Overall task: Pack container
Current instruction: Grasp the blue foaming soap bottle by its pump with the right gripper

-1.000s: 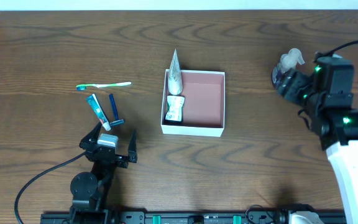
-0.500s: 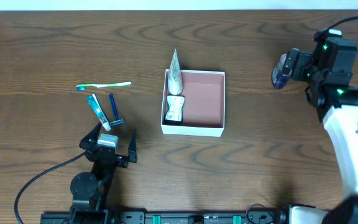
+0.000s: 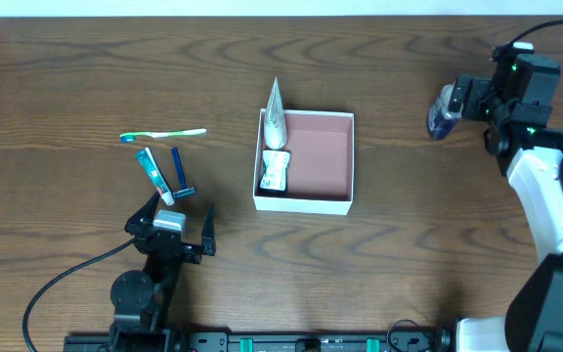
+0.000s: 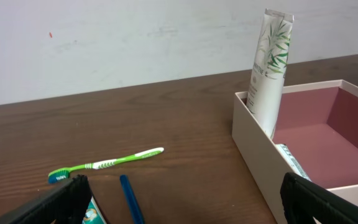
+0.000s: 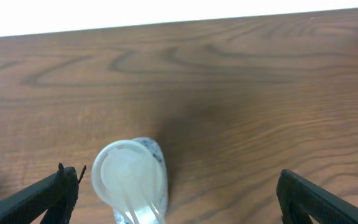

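While the left gripper point(image 3: 177, 220) hangs well above the near left part of the dark wooden table point(image 3: 66, 59), its jaws are spread wide and hold nothing. In its wrist view the two black fingertips sit at the bottom corners of the frame with a razor and part of a toothpaste tube between them. Just ahead of it lie three toiletries. A teal-and-white toothpaste tube point(image 3: 154, 176) lies at a slant with its cap end nearest the gripper. A blue razor point(image 3: 179, 171) lies just beside the tube on the container's side. A green-and-white toothbrush point(image 3: 164, 134) lies crosswise a little farther back, apart from the other two.

The container point(image 3: 352, 161), a square, shallow white box with a pinkish-brown floor, sits at the middle of the table, well apart from both grippers. A white tube with a green leaf print point(image 4: 271, 62) stands in its far left corner, leaning on the left wall and rising well above the rim. A small white-and-green packet point(image 3: 276, 171) lies flat on the floor against that same wall, and the remaining floor is bare.

At the far right of the table the right gripper point(image 5: 178, 193) has its jaws opened wide on either side of a small dark bottle with a clear cap point(image 5: 129, 177). The bottle is between the fingertips, closer to the one on the left of the wrist view, and neither finger is seen touching it
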### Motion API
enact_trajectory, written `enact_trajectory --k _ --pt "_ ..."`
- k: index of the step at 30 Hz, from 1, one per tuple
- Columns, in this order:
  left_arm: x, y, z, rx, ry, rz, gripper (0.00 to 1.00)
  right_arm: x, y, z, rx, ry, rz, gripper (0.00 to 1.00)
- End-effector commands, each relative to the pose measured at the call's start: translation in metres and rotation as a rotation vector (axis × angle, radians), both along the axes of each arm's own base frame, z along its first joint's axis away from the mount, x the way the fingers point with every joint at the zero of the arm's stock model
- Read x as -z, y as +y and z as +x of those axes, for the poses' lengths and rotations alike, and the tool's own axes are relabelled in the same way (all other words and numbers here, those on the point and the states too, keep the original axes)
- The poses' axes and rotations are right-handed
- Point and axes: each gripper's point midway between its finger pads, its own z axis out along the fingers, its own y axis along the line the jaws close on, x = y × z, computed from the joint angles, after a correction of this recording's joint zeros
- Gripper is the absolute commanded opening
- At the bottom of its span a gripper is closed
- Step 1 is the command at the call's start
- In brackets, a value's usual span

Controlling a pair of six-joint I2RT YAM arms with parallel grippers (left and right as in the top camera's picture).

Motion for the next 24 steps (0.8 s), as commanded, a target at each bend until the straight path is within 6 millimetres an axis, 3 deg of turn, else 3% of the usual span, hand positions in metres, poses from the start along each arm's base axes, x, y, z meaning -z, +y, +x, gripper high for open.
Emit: enact_trajectory --k 1,11,24 --pt "0.016 -0.001 -0.001 0.008 0.048 0.015 0.98 0.016 0.006 0.003 -0.055 0.033 0.018 0.98" --pt "0.016 -0.001 -0.001 0.008 0.048 0.015 0.98 0.019 0.016 0.009 -0.116 0.022 0.038 0.95" --pt "0.016 -0.001 -0.001 0.008 0.048 0.015 0.98 0.016 0.022 0.012 -0.145 0.004 0.048 0.63"
